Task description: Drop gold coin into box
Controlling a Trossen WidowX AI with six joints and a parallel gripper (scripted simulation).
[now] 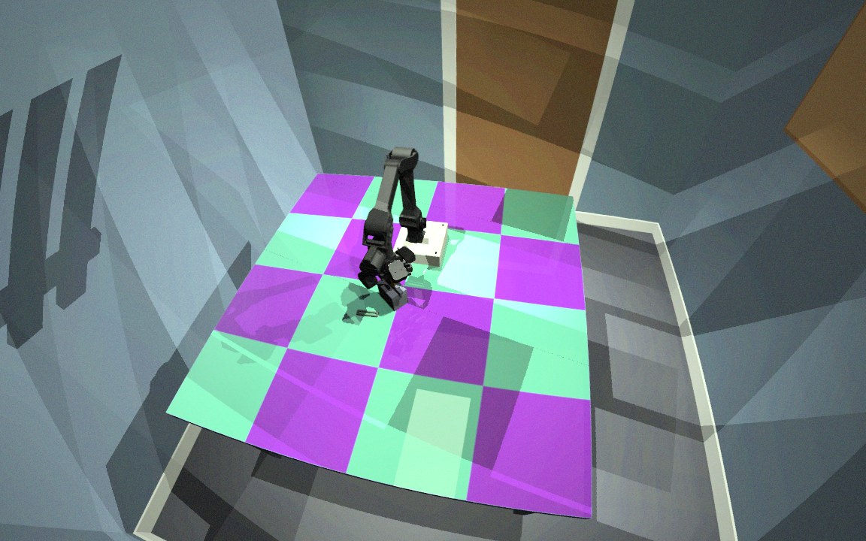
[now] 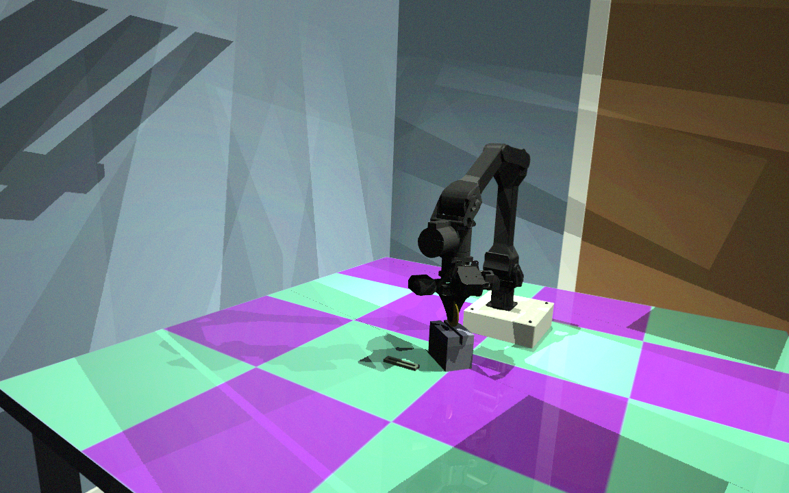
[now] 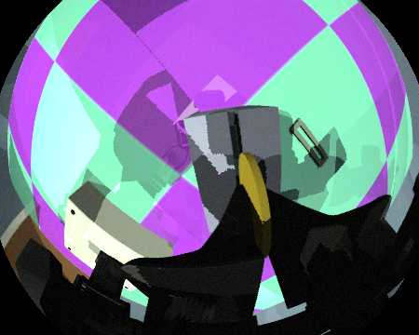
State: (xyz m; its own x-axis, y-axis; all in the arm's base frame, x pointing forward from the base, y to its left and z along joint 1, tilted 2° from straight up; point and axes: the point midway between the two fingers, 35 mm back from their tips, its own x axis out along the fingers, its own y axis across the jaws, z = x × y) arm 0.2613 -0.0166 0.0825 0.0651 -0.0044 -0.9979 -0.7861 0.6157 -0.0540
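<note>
Checkered bench (image 1: pixel 422 430), top view: the claw (image 1: pixel 392 290) hangs directly over the grey box (image 1: pixel 397 297). Exterior view: the empty holder (image 2: pixel 400 363) lies beside it. Wrist view: clenched on the gold coin (image 3: pixel 256 195), edge just short of the slot (image 3: pixel 235 130); lower straight, keeping coin and slot parallel.

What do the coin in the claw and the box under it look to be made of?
Coin: looks like metal, judging by its flat gold-yellow face and thin hard edge, though no real gleam shows. Box: matte grey with sharp corners, perhaps plastic or painted metal; the look leaves it open. The claw grips the coin.
</note>
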